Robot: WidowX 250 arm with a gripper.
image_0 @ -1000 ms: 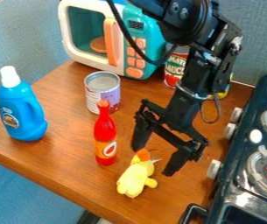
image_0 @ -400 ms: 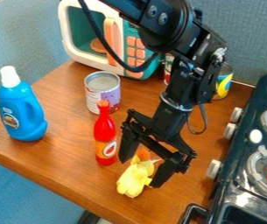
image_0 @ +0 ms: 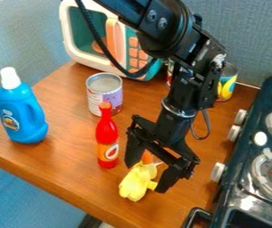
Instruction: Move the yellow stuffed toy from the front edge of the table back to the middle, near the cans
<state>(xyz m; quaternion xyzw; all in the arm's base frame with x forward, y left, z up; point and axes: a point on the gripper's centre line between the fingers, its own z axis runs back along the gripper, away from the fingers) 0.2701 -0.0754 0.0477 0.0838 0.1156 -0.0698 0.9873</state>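
Observation:
The black gripper (image_0: 145, 179) hangs low over the front of the wooden counter, open, its two fingers standing on either side of a yellow plush toy (image_0: 136, 181). The toy has an orange top and lies on the counter, its upper part between the fingers. Whether the fingers touch it, I cannot tell. Just left of the gripper, a red bottle (image_0: 107, 139) with an orange label stands upright. Behind that bottle is an open-topped can (image_0: 105, 94) with a purple label.
A blue bottle (image_0: 23, 112) with a white cap stands at the left. Behind are a toy microwave (image_0: 90, 33) and another can (image_0: 227, 83), partly hidden by the arm. A stove (image_0: 263, 164) with knobs borders the counter (image_0: 60, 156) on the right.
The gripper has moved left and down, bringing its fingers around the yellow toy. The toy's orange top has shifted slightly. The bottles and the purple-labelled can have not moved.

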